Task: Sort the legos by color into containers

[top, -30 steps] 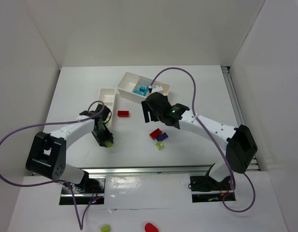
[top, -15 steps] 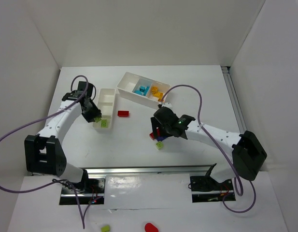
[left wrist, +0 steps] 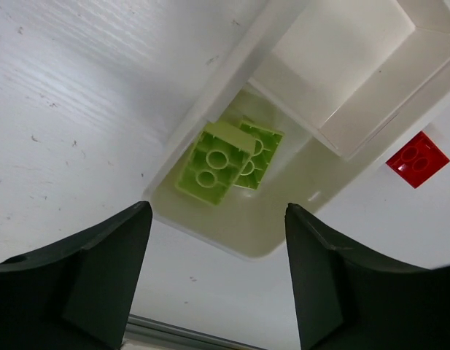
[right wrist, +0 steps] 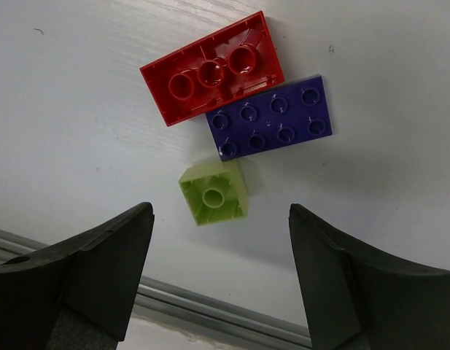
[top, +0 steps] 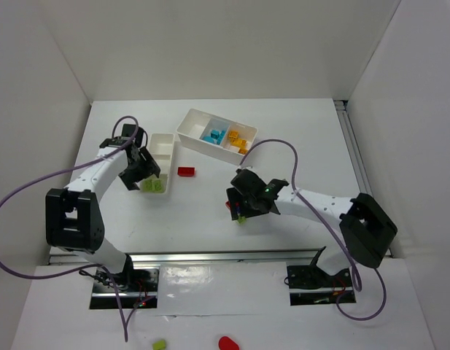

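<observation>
Two lime bricks (left wrist: 223, 157) lay overlapping in the end compartment of the narrow tray (left wrist: 341, 44); the left tool (left wrist: 219, 262) hung above them, fingers apart, empty. Over a red brick (right wrist: 214, 69), purple brick (right wrist: 272, 117) and small lime brick (right wrist: 214, 193) on the table (right wrist: 64, 109) hovered the right tool (right wrist: 221, 270), likewise spread. Several cyan bricks (top: 214, 135) and orange bricks (top: 238, 140) sat in the wide tray (top: 192, 120).

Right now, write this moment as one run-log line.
left claw: open over narrow tray, two lime bricks inside | right claw: open over red brick, purple brick, loose lime brick on table
</observation>
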Available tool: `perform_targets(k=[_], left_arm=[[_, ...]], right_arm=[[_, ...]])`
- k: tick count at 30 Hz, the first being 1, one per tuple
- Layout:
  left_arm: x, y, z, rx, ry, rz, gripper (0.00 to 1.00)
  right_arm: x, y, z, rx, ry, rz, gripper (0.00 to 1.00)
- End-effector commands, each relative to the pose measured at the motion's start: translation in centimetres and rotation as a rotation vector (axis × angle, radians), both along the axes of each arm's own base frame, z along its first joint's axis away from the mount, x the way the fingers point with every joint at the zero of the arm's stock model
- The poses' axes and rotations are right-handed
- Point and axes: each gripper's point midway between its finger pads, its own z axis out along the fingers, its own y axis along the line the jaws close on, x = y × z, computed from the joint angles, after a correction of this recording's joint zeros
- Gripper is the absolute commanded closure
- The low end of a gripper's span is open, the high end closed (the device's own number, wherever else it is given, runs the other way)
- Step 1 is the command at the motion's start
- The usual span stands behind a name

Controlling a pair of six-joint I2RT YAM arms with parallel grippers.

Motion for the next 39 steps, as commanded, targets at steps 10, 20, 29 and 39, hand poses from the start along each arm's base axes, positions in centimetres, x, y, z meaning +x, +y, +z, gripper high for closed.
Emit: perform_targets(k=[10,20,29,39], left_arm=[[2.4,0.1,8.2,0.014,-0.212,-0.049,0.13],[3.2,0.9,14.4,0.07,-0.317,-0.08,0.13],[3.1,4.0,16.7,0.089,-0.347,-0.018,0.13],[1.0,7.2,19.8,0.125,-0.413,0.121,0.12]], right_arm=[[1.0,1.1,-3.1,-0.071,0.003,0.101,0.41],[2.7,5.5,4.4,0.033,-0.106,0.228,0.67],[9.1,17.9,10.5,0.206,-0.288,0.413,0.67],[11.9,28.8,10.8,0.297,-0.396,0.556,0.64]])
